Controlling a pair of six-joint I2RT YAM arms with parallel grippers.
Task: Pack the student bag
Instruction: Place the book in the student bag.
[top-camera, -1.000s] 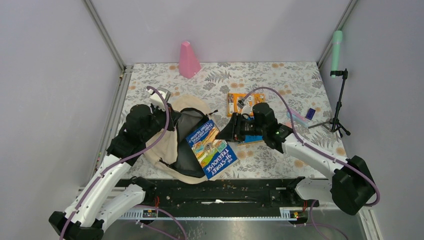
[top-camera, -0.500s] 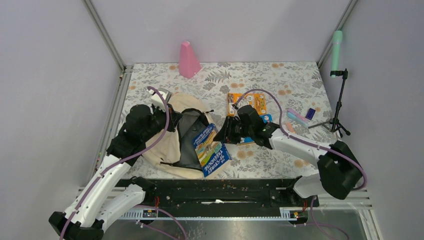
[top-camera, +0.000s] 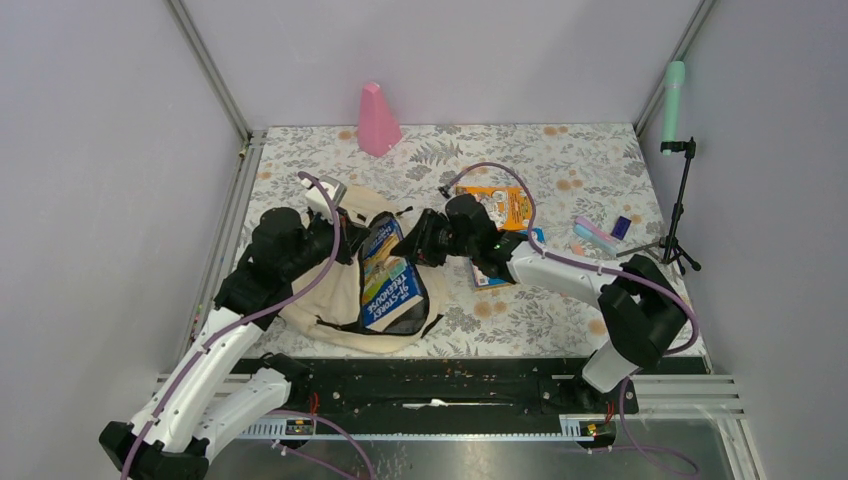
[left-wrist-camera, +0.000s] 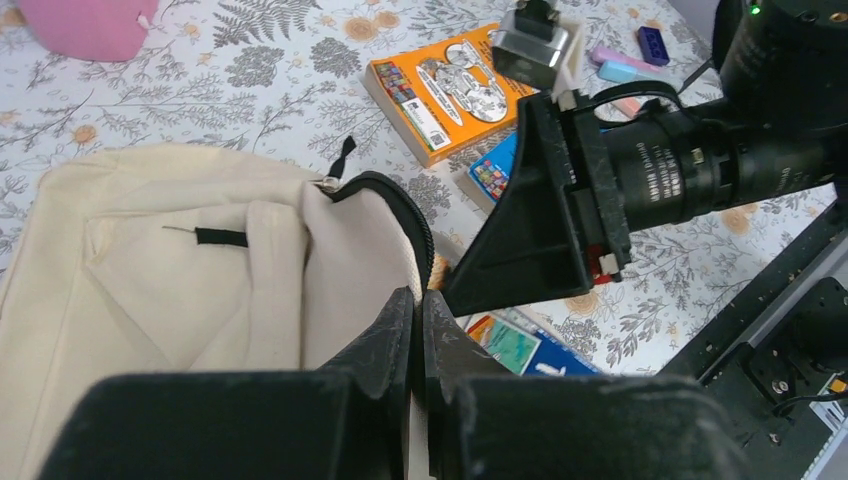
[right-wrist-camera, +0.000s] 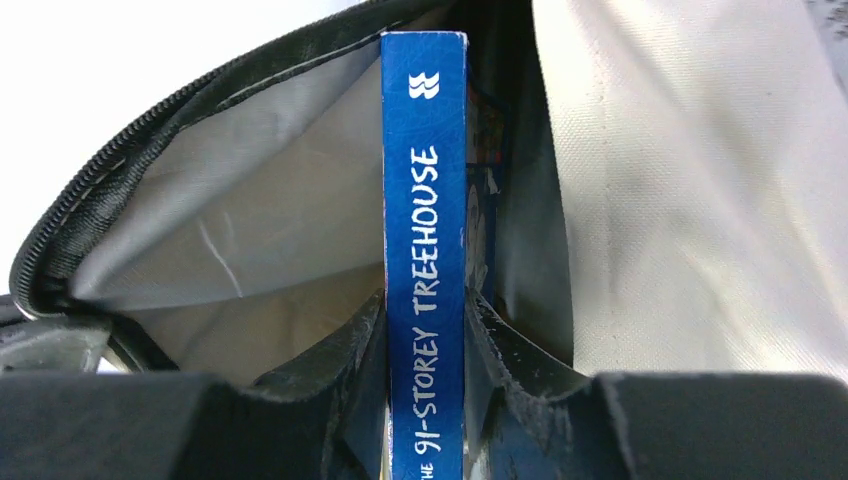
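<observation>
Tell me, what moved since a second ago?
The right gripper, shut on the blue Treehouse book, swung it left and into the student bag through its open mouth. The left gripper stayed pinched on the bag's rim, holding it open. The orange book and pink cone did not move.

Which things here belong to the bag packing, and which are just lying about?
In the job: student bag, pinched open by the left gripper; blue Treehouse book, gripped by the right gripper at its mouth.
Lying about: pink cone; tripod stand. Orange book and small stationery probably await packing.
</observation>
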